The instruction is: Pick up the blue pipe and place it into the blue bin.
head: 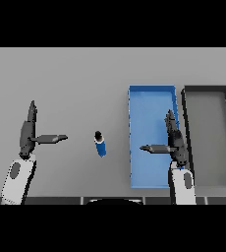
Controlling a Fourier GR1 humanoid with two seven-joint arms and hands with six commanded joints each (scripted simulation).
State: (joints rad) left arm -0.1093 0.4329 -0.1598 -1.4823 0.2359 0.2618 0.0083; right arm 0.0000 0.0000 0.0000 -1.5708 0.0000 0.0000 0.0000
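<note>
Your small blue pipe with its dark cap (100, 143) stands upright on the flat grey table (75, 78), alone near the middle, just left of the shallow blue rectangular bin (152, 96). Nothing touches it, so the pick-up has not yet begun. The bin lies long-side running near to far, and a dark grey rectangular tray (208, 89) sits just beside it on the right; judging from the task, that tray plays no part.

Your left hand (27, 133) hovers well apart from the pipe on its left, fingers straight and pointing far, thumb stretched right toward the pipe, holding nothing. Your right hand (174, 140) hangs over the bin's right side in a mirrored pose: fingers straight, thumb pointing left, released. Both look set in a ready stance. The pipe lies between the two hands, so either could reach it, though the right would then have the shorter carry to the bin.
</note>
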